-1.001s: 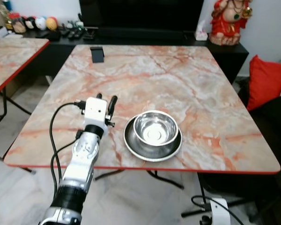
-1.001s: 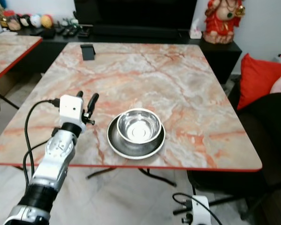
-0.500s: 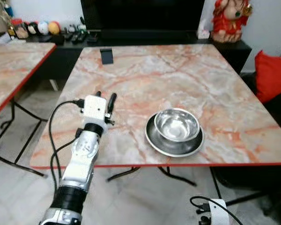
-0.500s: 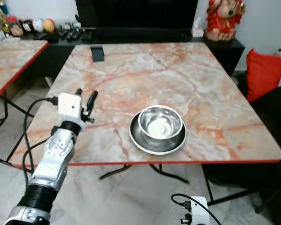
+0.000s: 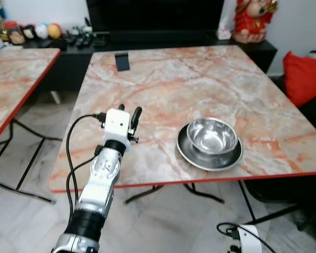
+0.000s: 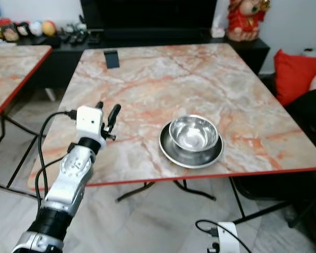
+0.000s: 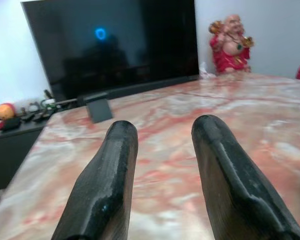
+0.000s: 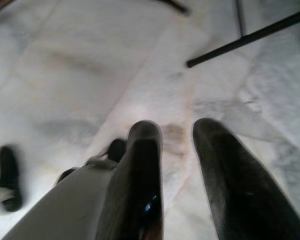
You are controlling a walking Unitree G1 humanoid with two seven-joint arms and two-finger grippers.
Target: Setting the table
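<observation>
A shiny steel bowl (image 5: 210, 135) sits inside a shallow steel plate (image 5: 194, 157) near the front edge of the marble table (image 5: 200, 84). My left gripper (image 5: 129, 109) hovers low over the table to the left of the plate, well apart from it. In the left wrist view its two black fingers (image 7: 112, 170) stand open with nothing between them, pointing across the table toward the far side. My right gripper (image 8: 175, 132) hangs beside me below table height, open and empty, pointing at the pale floor.
A small black stand (image 5: 122, 61) is at the table's far left. A second marble table (image 5: 16, 63) stands to the left. Behind are a dark TV console (image 5: 163, 37) with a red statue (image 5: 250, 18). A red cushion (image 5: 305, 76) lies at the right.
The camera has moved, so the table and bowl sit further right in the picture. The gap between my left gripper and the plate has widened. The bowl and plate stay together.
</observation>
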